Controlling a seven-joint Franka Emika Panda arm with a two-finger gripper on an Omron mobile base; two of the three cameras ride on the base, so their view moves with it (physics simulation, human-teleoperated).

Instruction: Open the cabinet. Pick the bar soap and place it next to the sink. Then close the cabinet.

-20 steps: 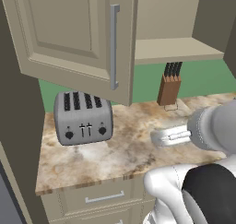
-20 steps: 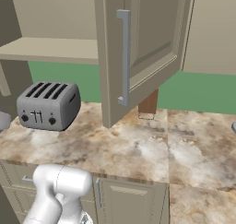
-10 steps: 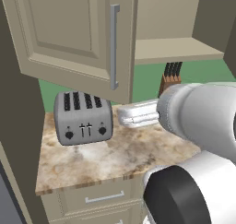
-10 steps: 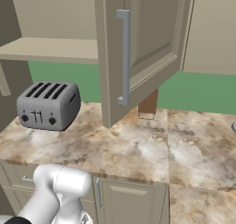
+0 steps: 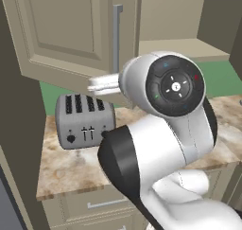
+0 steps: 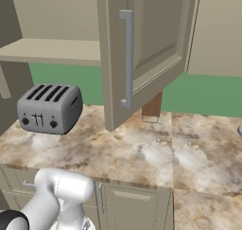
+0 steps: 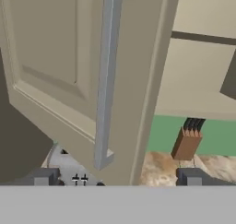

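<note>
The beige cabinet door (image 5: pixel 66 35) stands swung open, its long silver handle (image 5: pixel 116 39) vertical. From the right, the other door (image 6: pixel 151 44) and its handle (image 6: pixel 126 58) hang over the counter. In the hand view my gripper (image 7: pixel 118 178) is open with nothing between its fingertips (image 7: pixel 44 177), and it faces the door's edge (image 7: pixel 147 80) and handle (image 7: pixel 107 80) from close by. My arm (image 5: pixel 170 96) is raised in front of the door. The bar soap and the sink are out of view.
A silver four-slot toaster (image 5: pixel 85 120) (image 6: pixel 49 108) sits on the tan marbled counter (image 6: pixel 142 148). A brown knife block (image 7: pixel 188 142) (image 6: pixel 152 106) stands behind the door. A bare open shelf (image 6: pixel 52 50) runs inside the cabinet. Drawers (image 5: pixel 99 203) lie below.
My arm has risen and swung left in the left base view, now covering the knife block and reaching the door handle's height. The door and toaster have not moved.
</note>
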